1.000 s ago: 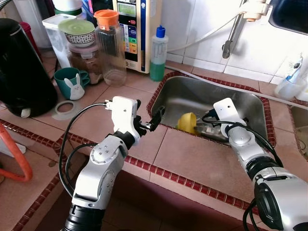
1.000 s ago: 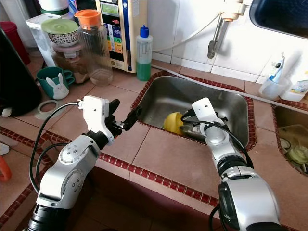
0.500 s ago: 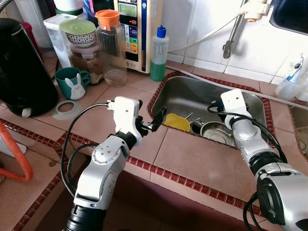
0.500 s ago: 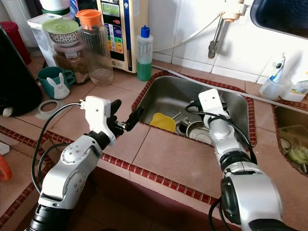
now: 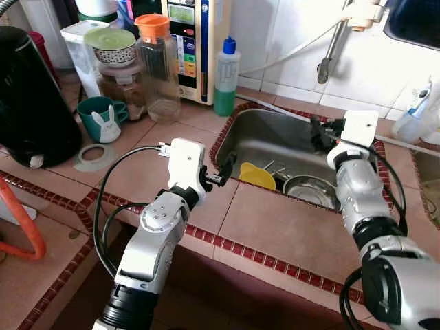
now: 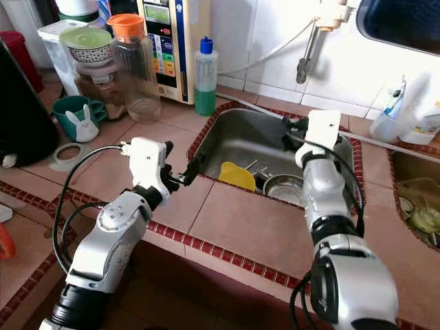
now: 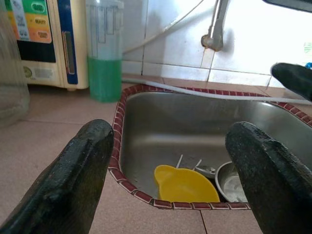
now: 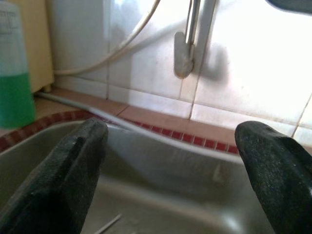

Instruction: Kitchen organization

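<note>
Sink (image 5: pixel 256 141) is sitting in the middle of the head views, its steel basin sunk into the tiled counter (image 5: pixel 275 227). Lying at the near side of the basin are a yellow cup (image 5: pixel 256 176), tipped on its side, and just right of it a steel bowl (image 5: pixel 313 190) resting upright; some thin utensils (image 5: pixel 275 167) are lying between and behind them, too small to tell apart.

Left gripper (image 5: pixel 223 171) is hovering over the counter at the sink's near left rim, pointing toward the basin, its fingers (image 7: pixel 78 170) spread wide apart and holding nothing. In the left wrist view the cup and bowl are showing between the two fingers. Right gripper (image 5: pixel 317 132) is hanging above the back right part of the sink, well clear of the cup and bowl, facing the tiled wall; its fingers (image 8: pixel 68 170) are also spread wide and empty.

Faucet (image 5: pixel 333 42) is hanging from the wall at the upper right of the frame, with a hose (image 5: pixel 289 51) curving from it toward the upper middle. Green soap bottle (image 5: pixel 225 77) is standing just beyond the sink's far left corner. Farther toward the upper left are standing a jug (image 5: pixel 156 65) with an orange lid, a water dispenser (image 5: pixel 191 41), a teal mug (image 5: pixel 96 113) with a rabbit figure, and a black kettle (image 5: pixel 31 96).
</note>
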Tool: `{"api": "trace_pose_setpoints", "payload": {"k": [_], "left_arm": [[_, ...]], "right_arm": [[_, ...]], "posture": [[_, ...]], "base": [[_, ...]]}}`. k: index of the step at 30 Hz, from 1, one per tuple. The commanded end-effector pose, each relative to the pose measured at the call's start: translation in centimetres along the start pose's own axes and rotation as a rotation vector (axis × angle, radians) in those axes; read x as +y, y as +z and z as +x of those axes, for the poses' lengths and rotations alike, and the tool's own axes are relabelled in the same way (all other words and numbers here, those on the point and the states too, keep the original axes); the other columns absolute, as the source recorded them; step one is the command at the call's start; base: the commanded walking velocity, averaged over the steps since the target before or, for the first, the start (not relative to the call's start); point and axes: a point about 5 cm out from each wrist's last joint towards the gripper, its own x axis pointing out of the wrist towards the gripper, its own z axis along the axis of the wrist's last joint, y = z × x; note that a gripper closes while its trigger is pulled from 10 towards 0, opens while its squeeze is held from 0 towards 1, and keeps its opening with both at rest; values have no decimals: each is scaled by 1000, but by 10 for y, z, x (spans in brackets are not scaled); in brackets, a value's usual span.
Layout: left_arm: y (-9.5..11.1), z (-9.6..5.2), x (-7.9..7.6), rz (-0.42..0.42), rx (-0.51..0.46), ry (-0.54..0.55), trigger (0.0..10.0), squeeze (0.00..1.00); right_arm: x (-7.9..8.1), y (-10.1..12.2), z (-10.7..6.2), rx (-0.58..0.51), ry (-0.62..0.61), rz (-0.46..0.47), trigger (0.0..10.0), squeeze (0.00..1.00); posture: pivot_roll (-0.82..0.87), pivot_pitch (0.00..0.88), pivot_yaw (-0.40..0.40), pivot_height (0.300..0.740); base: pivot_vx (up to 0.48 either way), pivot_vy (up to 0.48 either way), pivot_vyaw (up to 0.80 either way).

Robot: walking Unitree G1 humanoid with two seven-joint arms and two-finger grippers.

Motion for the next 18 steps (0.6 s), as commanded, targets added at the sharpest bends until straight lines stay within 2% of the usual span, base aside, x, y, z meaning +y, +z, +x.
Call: {"api": "trace_pose_setpoints", "payload": {"k": [1, 5, 9, 13, 16, 17, 18], "left_arm": [[3, 4, -2, 3, -14, -6, 10000, 0], [1, 8, -3, -12, -15, -8, 10000, 0], [-1, 11, -5, 37, -19, -24, 10000, 0], [-4, 12, 2, 54, -13, 16, 10000, 0], [-7, 9, 8, 58, -1, 45, 10000, 0], [-9, 7, 10, 24, 13, 35, 10000, 0], [-10, 6, 11, 27, 18, 42, 10000, 0]], "right_arm": [[-2, 4, -2, -32, -9, 25, 10000, 1000], [0, 3, -15, -67, -7, 36, 10000, 1000], [2, 5, -32, -92, -12, 54, 10000, 1000], [6, 13, -51, -112, -6, 66, 10000, 1000], [16, 24, -65, -121, 29, 64, 10000, 1000], [20, 30, -73, -121, 42, 77, 10000, 1000], [21, 32, -76, -117, 43, 82, 10000, 1000]], "posture": [[204, 0, -6, 740], [176, 0, 5, 740], [150, 0, 13, 740], [136, 0, 16, 740], [131, 0, 18, 740], [123, 0, 23, 740], [119, 0, 26, 740]], "base": [[0, 0, 0], [0, 0, 0], [0, 0, 0], [0, 0, 0], [0, 0, 0], [0, 0, 0], [0, 0, 0]]}}
